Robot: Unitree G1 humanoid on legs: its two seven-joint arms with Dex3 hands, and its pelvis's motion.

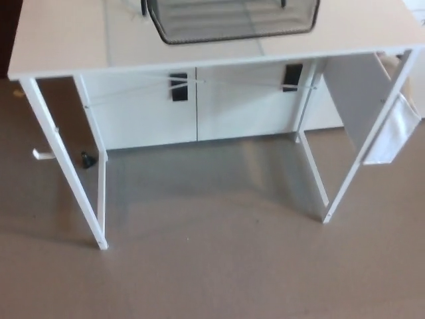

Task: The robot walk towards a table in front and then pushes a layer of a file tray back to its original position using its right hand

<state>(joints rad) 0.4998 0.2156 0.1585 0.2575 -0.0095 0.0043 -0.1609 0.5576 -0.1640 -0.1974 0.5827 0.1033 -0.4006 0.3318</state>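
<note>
With neither hand in view, the wire file tray [232, 20] sits near the front at centre on the white bench [60, 40], so a misjudged approach risks bumping the bench's near edge.

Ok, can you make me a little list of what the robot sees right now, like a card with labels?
table: white table, top and legs in view
file tray: dark mesh file tray on the tabletop, at the picture's top edge, partly cut off
behind the table: white cabinet with dark handles
floor: grey-brown floor
robot hands: none showing
tray pushed yet: cannot tell
</note>
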